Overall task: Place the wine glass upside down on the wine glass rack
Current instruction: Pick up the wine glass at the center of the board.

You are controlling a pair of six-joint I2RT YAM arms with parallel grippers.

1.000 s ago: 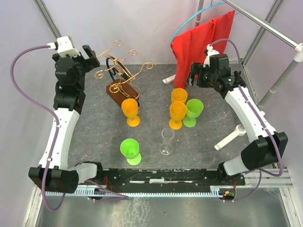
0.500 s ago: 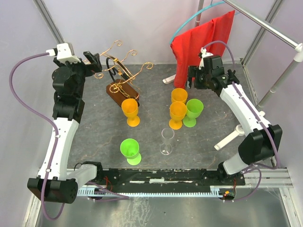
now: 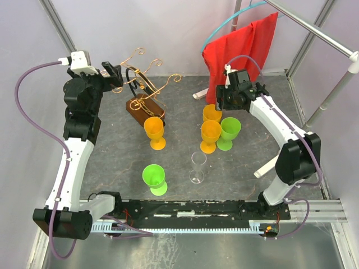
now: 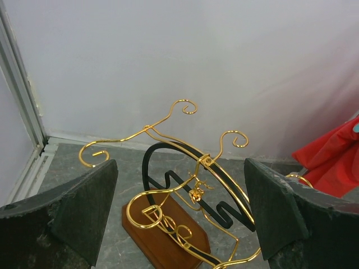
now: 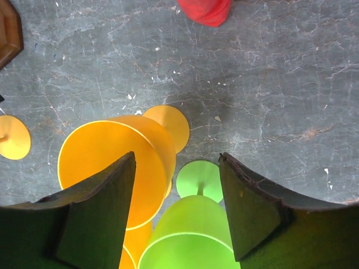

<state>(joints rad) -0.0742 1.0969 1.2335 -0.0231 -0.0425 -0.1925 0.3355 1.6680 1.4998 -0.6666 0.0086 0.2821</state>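
Orange wine glass (image 5: 106, 147) stands just below the right gripper (image 5: 176, 161) (jaws apart, holding nothing).

Between the left jaws, the wine glass rack (image 4: 167, 232) ran off the bottom edge at its wooden base. One side of the right jaws hid part of an orange glass (image 5: 112, 162). Between them, a green glass (image 5: 188, 238) was cut by the bottom edge. Beyond them, the red cloth (image 5: 205, 10) was cut by the top.
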